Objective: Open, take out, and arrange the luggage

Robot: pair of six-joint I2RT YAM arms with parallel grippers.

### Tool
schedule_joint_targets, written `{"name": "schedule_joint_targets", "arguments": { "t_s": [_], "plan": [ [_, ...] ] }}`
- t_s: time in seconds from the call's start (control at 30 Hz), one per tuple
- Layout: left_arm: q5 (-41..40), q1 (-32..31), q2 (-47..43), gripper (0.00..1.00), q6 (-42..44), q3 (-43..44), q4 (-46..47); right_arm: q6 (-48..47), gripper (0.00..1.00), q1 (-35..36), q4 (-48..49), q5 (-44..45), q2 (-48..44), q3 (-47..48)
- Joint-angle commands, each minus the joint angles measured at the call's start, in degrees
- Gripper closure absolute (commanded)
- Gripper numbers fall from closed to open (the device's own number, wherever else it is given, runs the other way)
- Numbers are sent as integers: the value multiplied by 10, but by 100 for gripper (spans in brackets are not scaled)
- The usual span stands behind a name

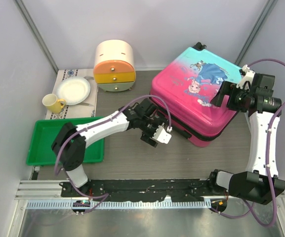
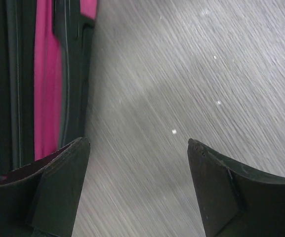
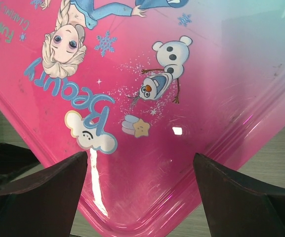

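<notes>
Green tray, yellow mug, white plate, round drawer box.

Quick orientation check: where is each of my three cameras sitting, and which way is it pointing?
Top external: above and behind the robot, looking down on the table, luggage, left arm and right arm.
Left wrist: on the left gripper, facing the table beside the luggage's zipped edge; both fingers show.
Right wrist: on the right gripper, looking down at the luggage's printed lid; both fingers show.
All three share the luggage.
</notes>
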Motion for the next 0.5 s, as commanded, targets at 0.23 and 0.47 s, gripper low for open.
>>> {"name": "schedule_joint_targets", "arguments": {
  "t_s": [0.23,0.47],
  "plan": [
    [25,-29,141,19,46,107,127,20,5,-8,-8,-35,24,34],
    [15,-30,197,30,54,144,111,13,5,-10,-9,-36,24,35]
  ]
}}
